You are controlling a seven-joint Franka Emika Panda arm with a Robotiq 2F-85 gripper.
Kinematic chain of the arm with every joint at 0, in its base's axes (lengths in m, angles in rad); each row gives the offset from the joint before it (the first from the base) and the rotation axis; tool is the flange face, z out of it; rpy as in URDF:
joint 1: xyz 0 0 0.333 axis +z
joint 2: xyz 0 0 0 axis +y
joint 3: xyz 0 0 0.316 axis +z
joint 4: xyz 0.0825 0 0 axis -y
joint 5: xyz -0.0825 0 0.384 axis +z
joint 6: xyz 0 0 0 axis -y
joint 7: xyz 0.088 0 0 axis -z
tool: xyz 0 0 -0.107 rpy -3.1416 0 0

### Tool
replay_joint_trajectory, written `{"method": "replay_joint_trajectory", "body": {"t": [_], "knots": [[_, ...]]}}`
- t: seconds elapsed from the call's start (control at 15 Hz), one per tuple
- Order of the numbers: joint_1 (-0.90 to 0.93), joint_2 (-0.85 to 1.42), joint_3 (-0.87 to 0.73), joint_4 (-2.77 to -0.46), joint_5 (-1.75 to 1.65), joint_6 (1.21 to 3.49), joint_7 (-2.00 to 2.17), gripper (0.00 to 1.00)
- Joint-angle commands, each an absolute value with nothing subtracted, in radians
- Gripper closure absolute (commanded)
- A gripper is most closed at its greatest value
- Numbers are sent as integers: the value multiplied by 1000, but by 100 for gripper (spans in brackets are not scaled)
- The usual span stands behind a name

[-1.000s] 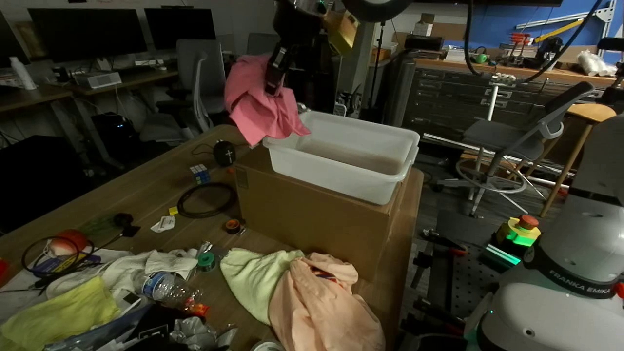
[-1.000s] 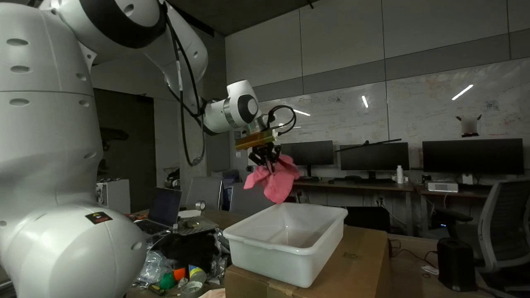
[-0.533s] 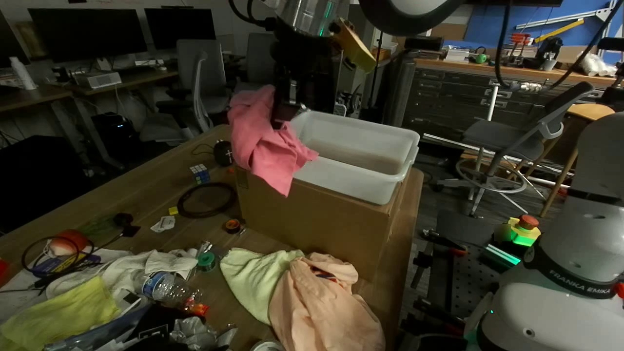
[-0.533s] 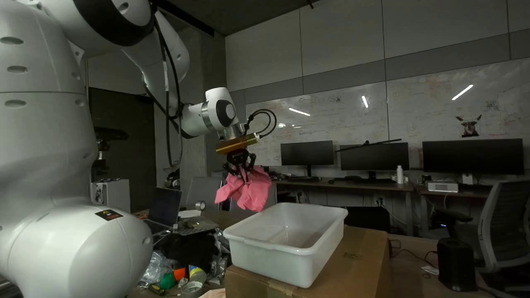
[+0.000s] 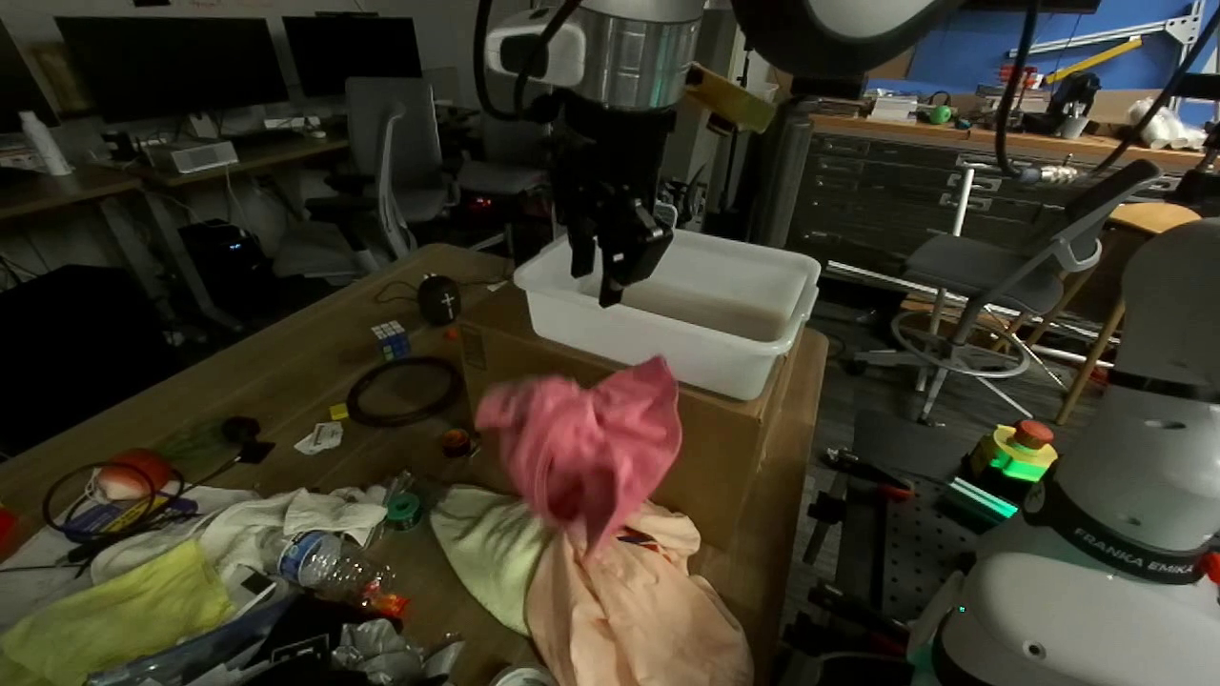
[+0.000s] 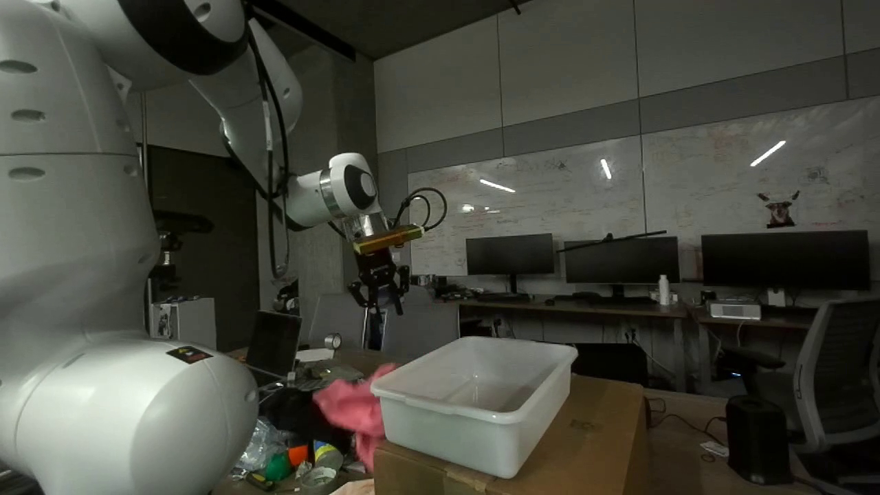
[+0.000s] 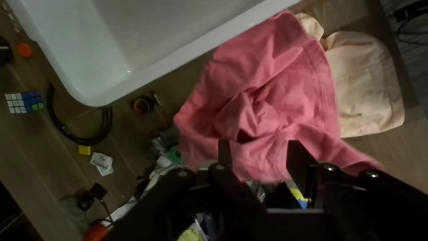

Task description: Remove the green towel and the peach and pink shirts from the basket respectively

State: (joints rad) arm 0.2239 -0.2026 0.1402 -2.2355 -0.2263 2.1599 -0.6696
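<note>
Wooden surface (image 5: 267, 393) carries a cardboard box (image 5: 720, 440), and on it a smooth white plastic basket (image 5: 703, 362). The gripper (image 7: 260, 149) has its fingers spread apart and holds nothing. Below and apart from it, outside the basket, the wrinkled pink shirt (image 5: 610, 443) is blurred, one narrow corner pointing down toward the peach shirt (image 5: 639, 619); I cannot tell its long axis.

Dim, v. low light overall; pink shirt (image 5: 591, 448) blurred in both exterior views.
Whiteboard (image 6: 729, 185) w/ bright glare streaks in an exterior view; white basket (image 6: 447, 433) among lightest things. Wrist pic soft & murky: claw (image 7: 259, 149) near-black, fuzzy; desk (image 7: 30, 154) dark, tiny glint inside basket corner.
</note>
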Motion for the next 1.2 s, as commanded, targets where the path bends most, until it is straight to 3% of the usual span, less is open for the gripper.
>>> {"method": "replay_joint_trajectory", "body": {"t": [0.0, 0.2, 0.73, 1.13], "knots": [[226, -216, 148, -2229, -295, 2091, -800, 19], [202, -212, 147, -2220, -358, 2066, -775, 1], [68, -241, 62, -2227, -478, 1983, -482, 0], [22, -297, -43, -2247, -262, 1905, -450, 0]]}}
